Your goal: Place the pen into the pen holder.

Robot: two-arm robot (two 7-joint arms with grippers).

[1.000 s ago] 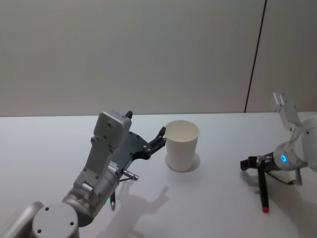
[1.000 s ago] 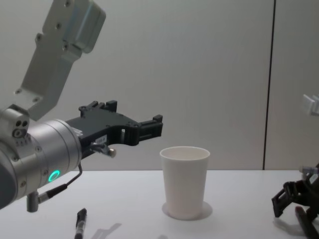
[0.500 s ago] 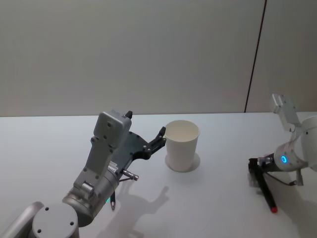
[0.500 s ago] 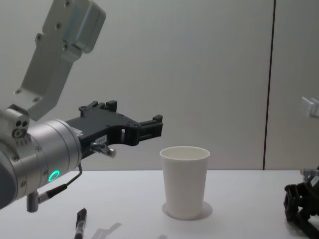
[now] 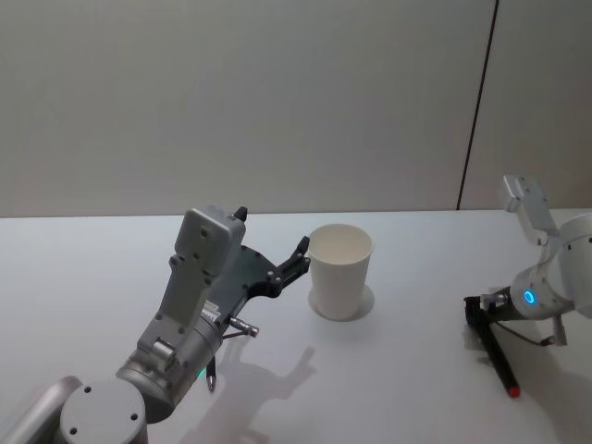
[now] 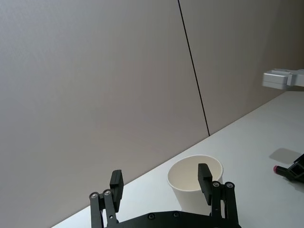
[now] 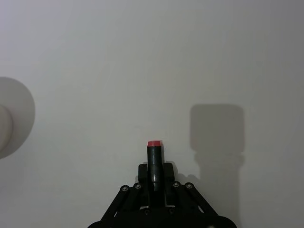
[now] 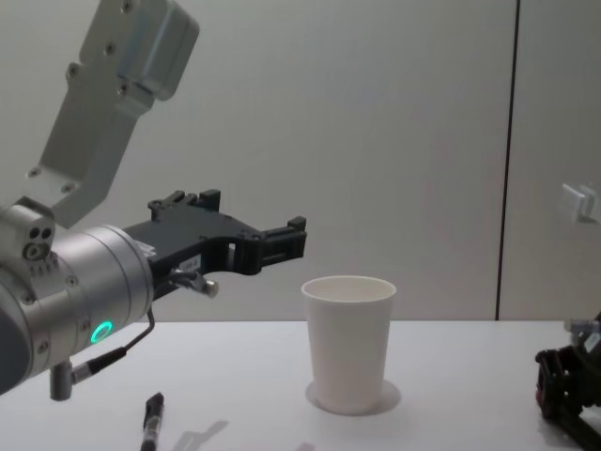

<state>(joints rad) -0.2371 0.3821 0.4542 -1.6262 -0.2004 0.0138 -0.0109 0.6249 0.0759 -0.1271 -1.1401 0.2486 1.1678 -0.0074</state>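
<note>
Count: two pens, one cup, two grippers.

Left side: the left gripper is raised above the table, fingers spread wide and empty, just left of the cup. A dark pen lies on the table beneath that arm.

Centre: the pen holder, a white paper cup, stands upright.

Right side: the right gripper sits low at table level, clamped on the red-tipped pen. This pen is well apart from the cup, its red end protruding beyond the fingers.
</note>
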